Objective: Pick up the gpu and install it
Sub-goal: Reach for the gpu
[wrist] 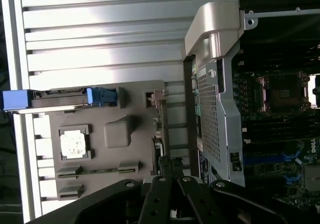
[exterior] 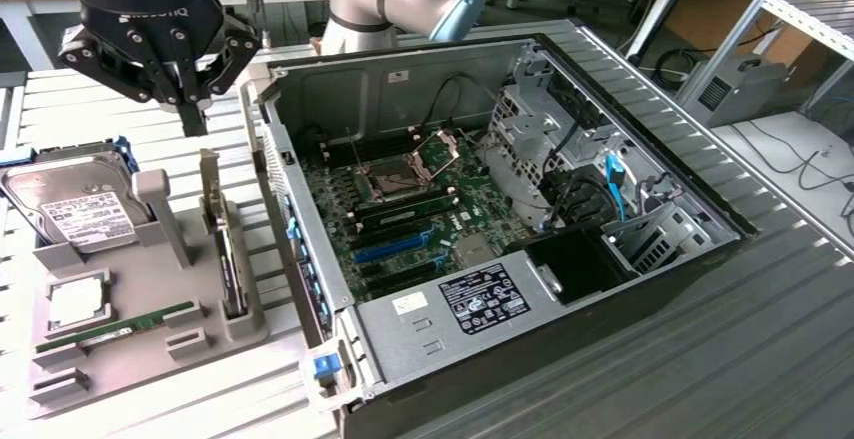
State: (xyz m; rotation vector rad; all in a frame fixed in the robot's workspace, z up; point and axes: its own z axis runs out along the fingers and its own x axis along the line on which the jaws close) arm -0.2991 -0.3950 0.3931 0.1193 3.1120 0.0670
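The claw is pressed together and empty at the exterior view's upper left, above the gpu stood on edge in the gray holder. If it is lowered like that, the gpu could be bumped and tipped.

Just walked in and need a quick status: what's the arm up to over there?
The arm's gripper hangs shut and empty over the gray parts tray, close above one end of the gpu. The gpu stands on edge in its tray slot, not gripped and not yet in the open PC case beside the tray. The hard drive, CPU and RAM stick sit in their tray places.
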